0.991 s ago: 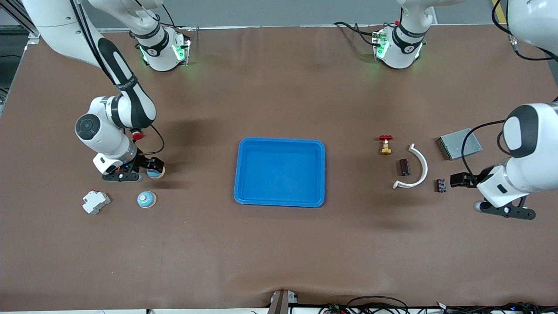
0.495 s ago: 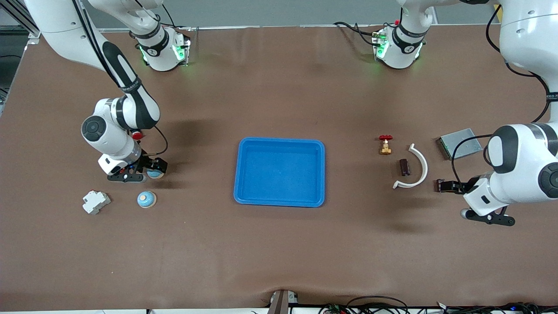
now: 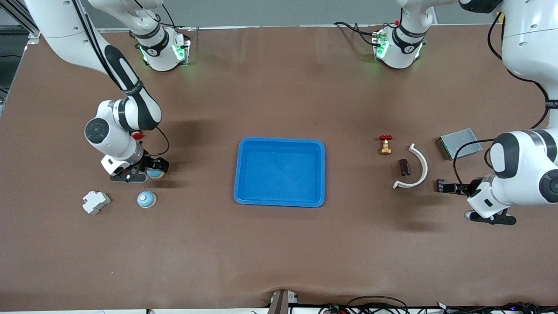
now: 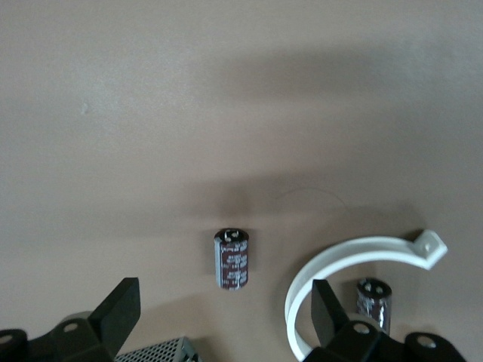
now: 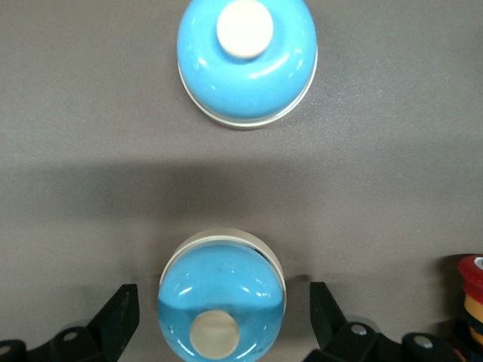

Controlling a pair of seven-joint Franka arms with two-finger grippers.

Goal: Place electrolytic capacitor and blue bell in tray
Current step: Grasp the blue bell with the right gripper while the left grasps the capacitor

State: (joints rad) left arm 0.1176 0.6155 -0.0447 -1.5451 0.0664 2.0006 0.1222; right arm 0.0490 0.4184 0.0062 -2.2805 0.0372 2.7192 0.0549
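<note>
We are closing in on both parts at once, and neither is in hand yet. Our right gripper (image 5: 219, 320) is sitting low with its jaws released and spread wide on either side of one blue bell (image 5: 221, 296); over the last second it has only been nudging a little toward the tray's side, settling so the bell lies squarely between the jaws. In the front view that bell (image 3: 154, 173) is peeking out from under the right gripper (image 3: 144, 171), and a second blue bell (image 3: 146, 199) is resting nearer the front camera, beside a white breaker block (image 3: 96, 202).

Our left gripper (image 4: 223, 317) has been moving more: a second ago it was out past the small parts at the left arm's end of the surface, and now it is hanging, jaws released and empty, right over the nearer electrolytic capacitor (image 4: 232, 259), which is lying on its side on the surface. In the front view the left gripper's fingertips are just beside that capacitor (image 3: 440, 185). A second capacitor (image 3: 404, 167) is lying inside the curve of a white arc-shaped clip (image 3: 414, 168), with a small brass valve (image 3: 385, 145) and a grey metal plate (image 3: 460, 143) farther from the camera.

The blue tray (image 3: 323, 172) is sitting mid-surface, holding nothing. We judge the right arm is ready to close and lift; the left still has to come down first.
</note>
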